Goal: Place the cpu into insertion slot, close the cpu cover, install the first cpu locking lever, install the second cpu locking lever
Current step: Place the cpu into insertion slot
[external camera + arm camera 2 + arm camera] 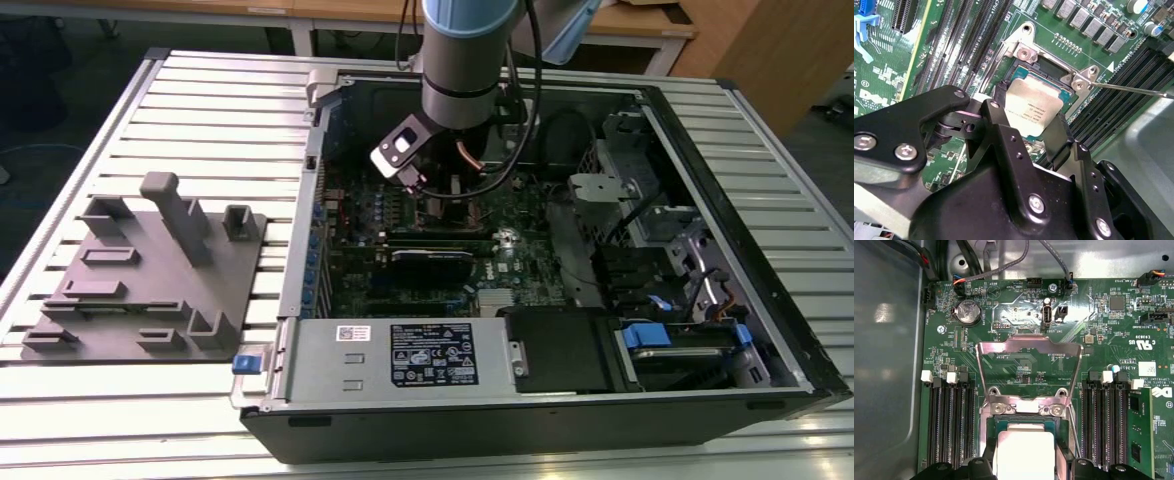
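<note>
the gripper (1028, 119) had its black fingers (1000, 129) pressed against two opposite edges of the cpu (1031, 107), holding it fast. the cpu sat right at the insertion slot (1051, 65), pale metal face up; whether it was fully seated could not be told. the cpu cover (1029, 346) stood swung open from its hinge at one edge of the slot, and the green motherboard (1019, 315) showed through its cut-out. a thin locking lever (1134, 88) stuck out unlatched beside the hinge. black memory slots (954, 425) flanked the slot on both sides. in the exterior view the arm (467, 50) reached down into the open computer case (747, 200), which lay on a slatted metal table (214, 110), with a grey fixture plate (134, 290) beside it on the exterior view's left.
</note>
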Available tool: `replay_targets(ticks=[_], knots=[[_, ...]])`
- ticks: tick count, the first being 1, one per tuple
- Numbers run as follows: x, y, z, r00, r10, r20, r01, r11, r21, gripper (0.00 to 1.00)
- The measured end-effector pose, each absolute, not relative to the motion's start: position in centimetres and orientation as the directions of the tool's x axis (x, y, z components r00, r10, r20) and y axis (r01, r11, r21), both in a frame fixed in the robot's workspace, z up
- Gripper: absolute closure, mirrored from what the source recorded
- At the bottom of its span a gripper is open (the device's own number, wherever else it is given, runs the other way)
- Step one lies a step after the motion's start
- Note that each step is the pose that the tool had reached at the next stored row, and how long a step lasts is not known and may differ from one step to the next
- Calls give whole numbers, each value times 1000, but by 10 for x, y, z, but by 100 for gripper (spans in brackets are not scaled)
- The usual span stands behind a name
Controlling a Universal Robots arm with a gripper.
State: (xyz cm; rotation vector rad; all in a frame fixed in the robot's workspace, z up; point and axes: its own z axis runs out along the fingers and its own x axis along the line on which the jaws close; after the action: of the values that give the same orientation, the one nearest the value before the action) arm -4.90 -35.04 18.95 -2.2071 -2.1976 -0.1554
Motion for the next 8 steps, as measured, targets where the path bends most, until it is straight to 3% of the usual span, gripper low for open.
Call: replay_targets(ticks=[8], knots=[[-49,-350,192,3,996,90,998,-8,55,46]])
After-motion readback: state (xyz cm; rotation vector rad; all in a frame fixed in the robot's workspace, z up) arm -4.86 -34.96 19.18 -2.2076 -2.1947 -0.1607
